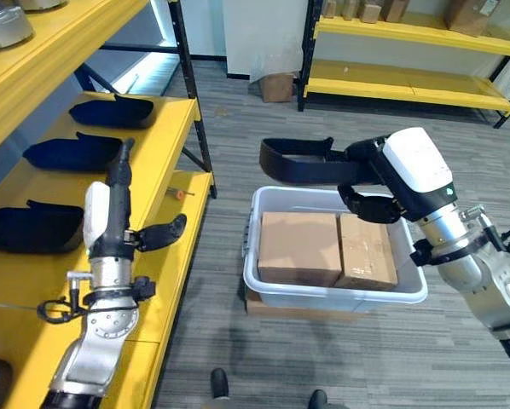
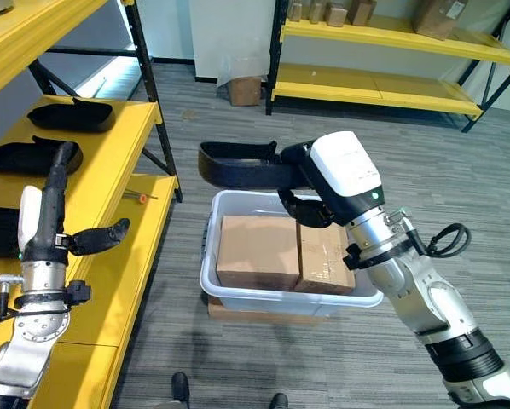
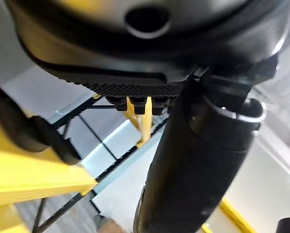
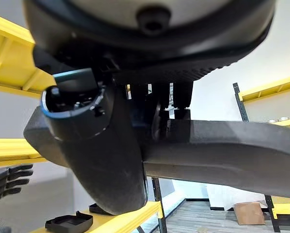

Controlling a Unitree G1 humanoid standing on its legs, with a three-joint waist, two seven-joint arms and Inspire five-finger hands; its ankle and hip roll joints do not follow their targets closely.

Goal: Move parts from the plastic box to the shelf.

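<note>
Right robot hand [image 2: 310, 192] grips black part [image 2: 238, 166] (above plastic box [image 2: 238, 298]).

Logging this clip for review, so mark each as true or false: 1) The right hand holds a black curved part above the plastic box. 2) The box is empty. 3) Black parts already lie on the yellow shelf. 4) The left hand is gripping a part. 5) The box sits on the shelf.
1) True: the right hand is shut on the black curved plastic part, above the white plastic box.
2) False: two brown cardboard cartons sit in it.
3) True: black shell-shaped parts lie on the yellow metal shelf.
4) False: the left hand has straight fingers, holding nothing.
5) False: it is on the grey floor beside the shelf.
</note>
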